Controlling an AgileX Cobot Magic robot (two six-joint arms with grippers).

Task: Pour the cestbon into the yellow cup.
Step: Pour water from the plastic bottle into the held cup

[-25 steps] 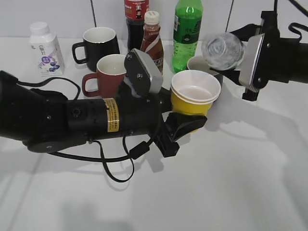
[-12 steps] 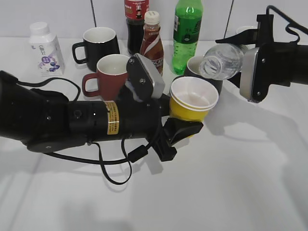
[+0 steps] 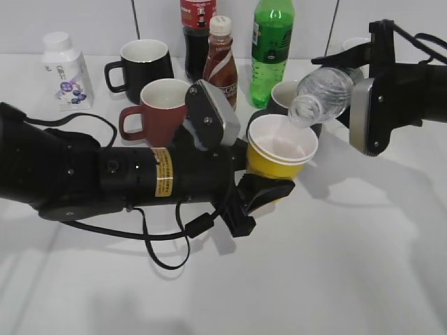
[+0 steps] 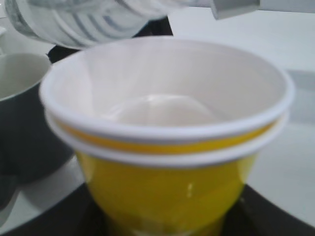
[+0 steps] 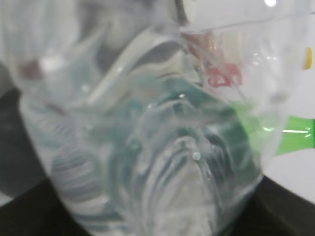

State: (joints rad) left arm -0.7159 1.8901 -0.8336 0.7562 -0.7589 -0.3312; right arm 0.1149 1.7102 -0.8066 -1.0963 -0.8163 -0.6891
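My left gripper [image 3: 269,188] is shut on the yellow cup [image 3: 279,155] and holds it above the table; the cup fills the left wrist view [image 4: 167,187]. My right gripper [image 3: 356,105] is shut on the cestbon [image 3: 323,92], a clear bottle tipped down to the left with its open neck over the cup's rim. The bottle's ribbed wall shows at the top of the left wrist view [image 4: 88,19] and fills the right wrist view [image 5: 147,147]. No liquid shows in the cup's bottom [image 4: 157,108]. The bottle's dark green label is hidden in the exterior view.
Behind the cup stand a red mug [image 3: 157,108], a black mug [image 3: 143,63], a dark mug [image 3: 286,94], a brown sauce bottle [image 3: 220,59], a cola bottle [image 3: 198,31], a green soda bottle [image 3: 271,45] and a white milk bottle [image 3: 66,70].
The right gripper has tilted the cestbon further down and brought its neck left over the cup's rim. The left arm and cup have barely moved.
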